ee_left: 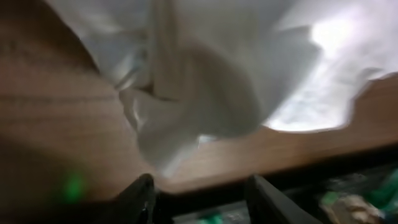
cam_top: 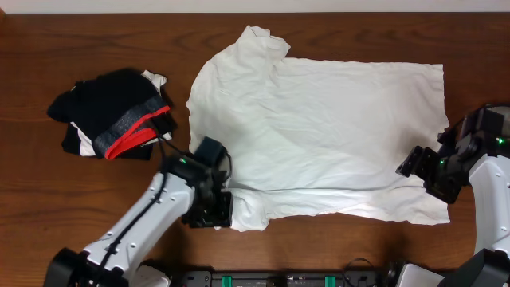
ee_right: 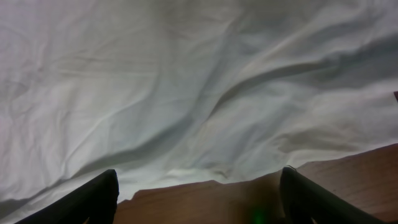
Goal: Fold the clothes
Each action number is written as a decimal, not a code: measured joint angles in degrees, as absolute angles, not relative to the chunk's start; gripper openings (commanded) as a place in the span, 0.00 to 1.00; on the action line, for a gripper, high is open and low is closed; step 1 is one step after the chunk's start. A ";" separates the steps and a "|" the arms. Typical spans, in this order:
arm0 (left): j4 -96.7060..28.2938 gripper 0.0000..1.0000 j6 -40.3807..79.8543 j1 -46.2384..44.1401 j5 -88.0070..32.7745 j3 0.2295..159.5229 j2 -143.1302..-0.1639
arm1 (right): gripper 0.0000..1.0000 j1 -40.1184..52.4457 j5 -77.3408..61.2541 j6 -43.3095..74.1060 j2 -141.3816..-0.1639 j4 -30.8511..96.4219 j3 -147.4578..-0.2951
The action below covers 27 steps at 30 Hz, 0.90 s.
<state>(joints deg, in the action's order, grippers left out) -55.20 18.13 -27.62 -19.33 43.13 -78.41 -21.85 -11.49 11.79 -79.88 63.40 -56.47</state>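
Note:
The clothes, a white T-shirt [cam_top: 319, 127], lie spread flat across the middle of the wooden table [cam_top: 48, 207], with one sleeve at the far edge and one at the near left. My left gripper [cam_top: 213, 217] stands over that near sleeve [ee_left: 186, 106]. In the blurred left wrist view its fingers [ee_left: 140, 199] are apart with nothing between them. My right gripper [cam_top: 421, 174] is at the shirt's right near corner. It is open wide, with bare table between its fingers [ee_right: 93, 199] and the shirt's hem [ee_right: 186, 124] just ahead.
A pile of black garments with a grey-and-red band [cam_top: 119, 119] lies on the left of the table, close to the shirt's left edge. A black strip with green parts [cam_top: 279, 279] runs along the table's front edge.

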 measured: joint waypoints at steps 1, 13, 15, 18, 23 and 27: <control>-54.30 0.56 18.15 -28.18 -18.09 42.54 -78.43 | 0.81 -21.85 -11.49 11.79 -79.88 63.33 -56.47; -51.59 0.46 19.05 -28.71 -10.46 41.69 -78.46 | 0.81 -21.85 -12.10 11.79 -79.88 62.00 -56.47; -49.43 0.49 19.14 -28.71 -11.27 41.69 -78.46 | 0.81 -21.85 -12.67 11.77 -79.88 61.60 -56.47; -46.63 0.50 19.42 -28.71 -12.23 41.69 -78.46 | 0.81 -21.85 -13.39 11.75 -79.88 61.36 -56.47; -45.82 0.34 19.77 -28.71 -13.17 41.69 -78.56 | 0.80 -21.85 -13.74 11.75 -79.88 61.23 -56.47; -46.63 0.06 20.14 -28.71 -15.05 41.69 -79.77 | 0.80 -21.85 -13.80 11.75 -79.88 61.25 -56.47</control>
<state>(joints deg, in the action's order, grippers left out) -46.63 20.14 -28.71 -15.05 41.69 -79.77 -21.85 -13.80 11.75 -79.88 61.25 -56.47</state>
